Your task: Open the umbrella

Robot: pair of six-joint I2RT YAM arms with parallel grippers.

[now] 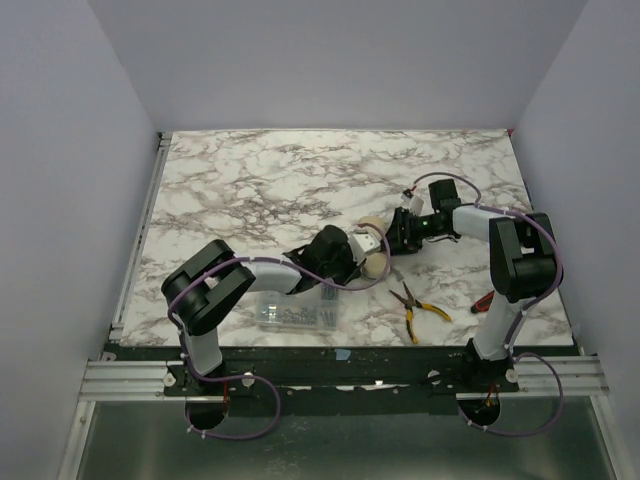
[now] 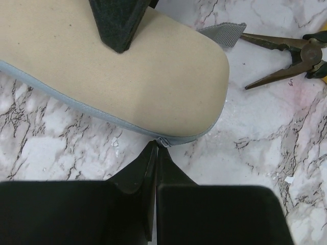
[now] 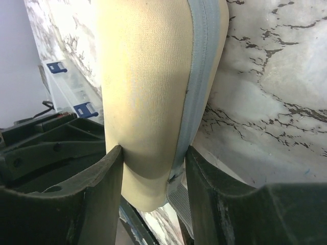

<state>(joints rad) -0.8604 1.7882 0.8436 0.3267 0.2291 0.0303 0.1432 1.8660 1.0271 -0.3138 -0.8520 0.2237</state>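
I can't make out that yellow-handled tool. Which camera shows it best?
The top external view: the pliers lie whole there, yellow handles included. The left wrist view catches only their dark nose; the right wrist view shows nothing of them.

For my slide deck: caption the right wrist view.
Right pincer clamps the cream-sleeved umbrella over the marble table.

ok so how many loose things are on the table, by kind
umbrella: 1
clear box of screws: 1
yellow-handled pliers: 1
red-handled item, too small to identify: 1
total: 4
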